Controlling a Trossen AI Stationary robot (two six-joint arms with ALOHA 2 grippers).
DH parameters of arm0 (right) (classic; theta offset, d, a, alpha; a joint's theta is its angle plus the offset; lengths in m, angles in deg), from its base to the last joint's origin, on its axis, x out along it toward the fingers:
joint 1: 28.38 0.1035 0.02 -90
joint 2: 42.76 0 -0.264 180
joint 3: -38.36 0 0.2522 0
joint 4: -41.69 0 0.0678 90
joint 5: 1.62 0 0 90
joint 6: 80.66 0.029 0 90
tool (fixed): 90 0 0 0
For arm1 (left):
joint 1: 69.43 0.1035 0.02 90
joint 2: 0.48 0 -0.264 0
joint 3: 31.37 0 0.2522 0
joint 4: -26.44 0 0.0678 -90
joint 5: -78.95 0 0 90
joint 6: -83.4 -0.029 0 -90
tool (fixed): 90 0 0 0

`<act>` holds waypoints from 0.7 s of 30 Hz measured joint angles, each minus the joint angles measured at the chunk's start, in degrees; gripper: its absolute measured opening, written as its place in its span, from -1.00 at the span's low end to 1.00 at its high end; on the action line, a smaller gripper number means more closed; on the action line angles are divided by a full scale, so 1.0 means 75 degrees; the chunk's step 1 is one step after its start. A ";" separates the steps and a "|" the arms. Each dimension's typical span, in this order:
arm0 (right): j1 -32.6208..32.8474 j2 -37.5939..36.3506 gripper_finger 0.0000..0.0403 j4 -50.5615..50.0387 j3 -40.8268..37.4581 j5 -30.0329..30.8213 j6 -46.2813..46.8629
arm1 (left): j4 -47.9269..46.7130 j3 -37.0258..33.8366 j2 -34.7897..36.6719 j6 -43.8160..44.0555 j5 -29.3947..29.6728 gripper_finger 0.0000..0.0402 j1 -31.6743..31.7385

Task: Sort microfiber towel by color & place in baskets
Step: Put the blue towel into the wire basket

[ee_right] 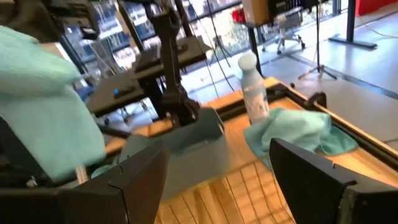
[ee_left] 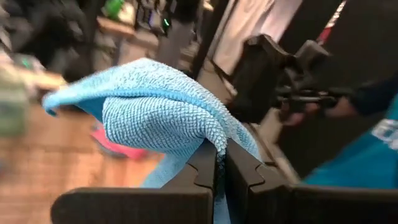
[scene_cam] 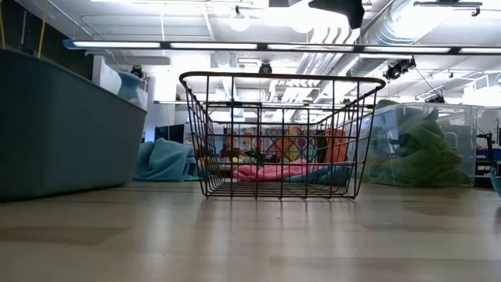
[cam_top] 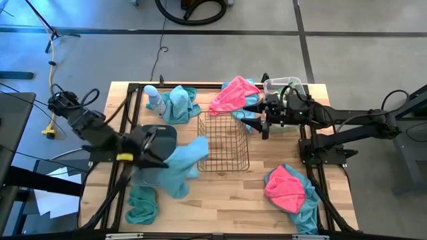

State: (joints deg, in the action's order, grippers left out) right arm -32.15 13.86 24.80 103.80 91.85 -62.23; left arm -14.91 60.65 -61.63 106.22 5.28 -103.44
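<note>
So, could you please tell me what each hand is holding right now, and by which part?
The left hand pinches a teal blue towel by a bunched fold near its edge. The right hand is open, holding nothing.

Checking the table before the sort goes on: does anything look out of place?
A pale blue-and-white bottle stands at the table's far edge among the fuzzy teal blue cloths, belonging in no basket. Otherwise only unsorted cloths lie about.

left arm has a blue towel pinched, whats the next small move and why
Probably carry it a little back over the dark tub and let go. The left pincer is shut on a blue towel that hangs right beside the tub, partly past its rim toward the wire basket. The right pincer waits open.
</note>
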 joint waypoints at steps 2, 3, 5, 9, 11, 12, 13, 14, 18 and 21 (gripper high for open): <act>0.0000 0.0000 0.37 0.0292 0.0000 0.0000 0.0189 | 0.0100 0.0000 -0.0041 -0.0735 -0.0011 -1.00 0.0400; 0.0000 0.0000 0.37 0.0481 0.0000 0.0000 0.0288 | 0.0230 0.0000 -0.0088 -0.1101 0.0020 -1.00 0.0612; 0.0000 0.0000 0.37 0.0861 0.0000 0.0000 0.0345 | 0.0489 0.0000 -0.0150 -0.1778 0.0082 -1.00 0.1049; 0.0003 0.0000 0.37 0.1676 0.0000 -0.0005 0.0514 | 0.1191 0.0000 -0.0312 -0.2768 -0.0179 -1.00 0.2007; 0.0003 0.0000 0.37 0.2050 0.0000 -0.0073 0.0543 | 0.1615 0.0000 -0.0437 -0.3048 -0.0707 -1.00 0.2510; 0.0003 -0.0003 0.37 0.2245 0.0000 -0.0083 0.0543 | 0.1692 0.0000 -0.0481 -0.3162 -0.0947 -1.00 0.2758; 0.0006 -0.0002 0.37 0.2432 0.0000 -0.0096 0.0543 | 0.1757 0.0000 -0.0543 -0.3275 -0.1151 -1.00 0.2988; 0.0006 -0.0003 0.37 0.2602 0.0000 -0.0096 0.0543 | 0.1909 0.0000 -0.0610 -0.3367 -0.1336 -1.00 0.3196; 0.0009 -0.0003 0.37 0.3246 0.0000 -0.0099 0.0543 | 0.2145 0.0000 -0.0891 -0.3759 -0.1862 -1.00 0.3951; 0.0083 -0.0003 0.37 0.3581 0.0000 -0.0099 0.0542 | 0.2520 -0.0120 -0.1050 -0.3766 -0.2485 -1.00 0.4463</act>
State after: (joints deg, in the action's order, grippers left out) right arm -31.52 13.84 51.66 103.80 91.10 -58.17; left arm 3.99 59.75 -69.50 77.98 -13.35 -69.97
